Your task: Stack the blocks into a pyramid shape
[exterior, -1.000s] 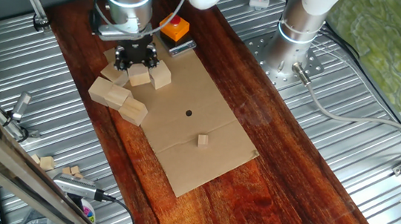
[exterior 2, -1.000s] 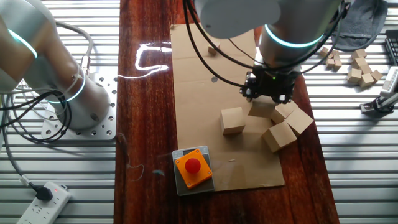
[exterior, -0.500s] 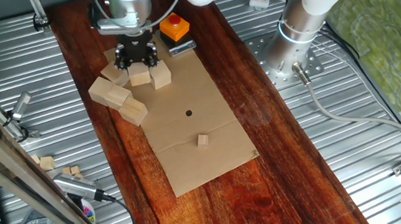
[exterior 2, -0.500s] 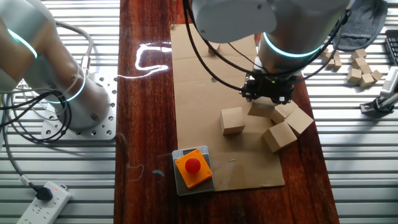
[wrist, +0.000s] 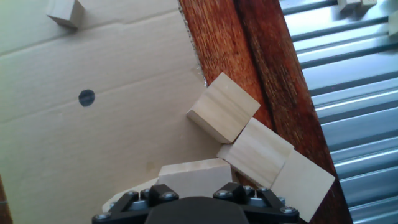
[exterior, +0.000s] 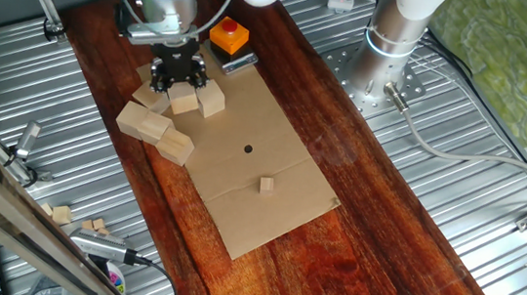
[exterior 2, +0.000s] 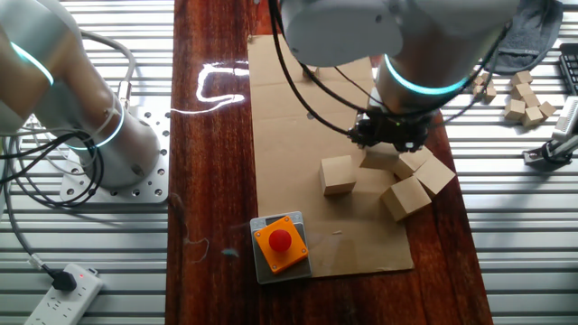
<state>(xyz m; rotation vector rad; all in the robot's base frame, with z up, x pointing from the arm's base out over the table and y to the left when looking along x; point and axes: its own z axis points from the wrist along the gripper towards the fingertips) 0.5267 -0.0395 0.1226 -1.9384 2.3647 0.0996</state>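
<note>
The gripper [exterior: 176, 81] is raised over the cluster of blocks [exterior: 155, 126], with one pale block [wrist: 194, 174] that fills the bottom of the hand view, tucked between the finger bases. Honestly, whether the jaws are clamped on it or just straddling it can't be told from these shots: the fingertips are hidden behind the hand in both fixed views, and the hand view only shows the mount.

Ahead of the jaws and a bit to the right, an angled block [wrist: 224, 115] sits on the cardboard sheet [wrist: 93, 143], with two more blocks in a row from its near corner and running off toward the wooden tabletop [wrist: 249, 43]. One separate block [exterior 2: 338, 174] lies just off to the side of the jaws in the other fixed view. The tiny cube [exterior: 266, 184] and the orange button box [exterior 2: 279, 245] are well apart and no part of this job.

No pyramid yet, so this looks like work on the first base piece. To do it well, the arm should have a firm grip on the block and stay high while carrying it across, because the neighbours are just below it and a low sideways drag would knock them around. Then set it down on open cardboard with room for a row.
</note>
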